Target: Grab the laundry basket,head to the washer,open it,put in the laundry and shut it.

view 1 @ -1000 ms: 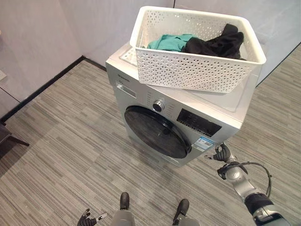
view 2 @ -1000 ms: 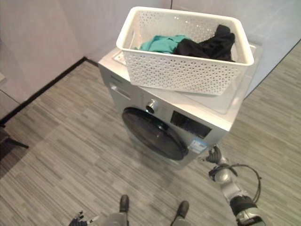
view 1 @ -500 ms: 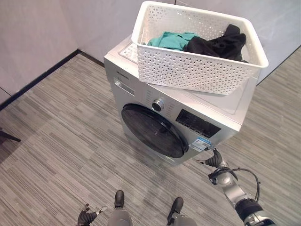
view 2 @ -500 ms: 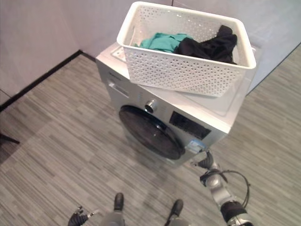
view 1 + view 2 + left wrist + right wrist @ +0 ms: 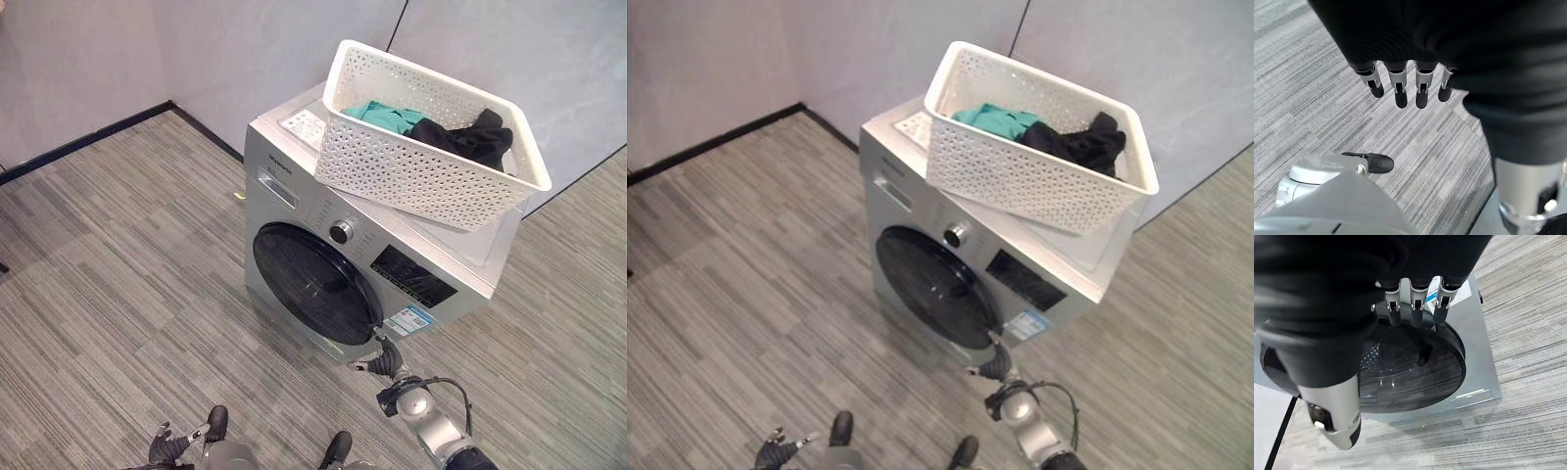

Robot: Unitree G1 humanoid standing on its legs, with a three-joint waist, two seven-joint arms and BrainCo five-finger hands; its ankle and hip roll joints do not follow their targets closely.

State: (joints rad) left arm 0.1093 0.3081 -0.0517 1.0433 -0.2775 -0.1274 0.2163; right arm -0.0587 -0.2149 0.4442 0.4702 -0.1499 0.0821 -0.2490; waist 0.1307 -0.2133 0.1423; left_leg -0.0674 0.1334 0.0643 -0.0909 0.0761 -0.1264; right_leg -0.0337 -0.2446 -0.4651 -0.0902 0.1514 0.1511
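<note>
Right wrist view: right hand (image 5: 1415, 298) fingers straight before closed washer door (image 5: 1400, 367), handle indistinct.

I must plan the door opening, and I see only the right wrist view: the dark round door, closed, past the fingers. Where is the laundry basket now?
Observer: The white laundry basket stands on top of the washer; no hand holds it.
Operator: Is the laundry inside it?
Observer: Yes, a teal garment and a black garment lie in it.
Operator: And the left hand, is it free?
Observer: The left hand hangs low over the floor, fingers relaxed, holding nothing.
</note>
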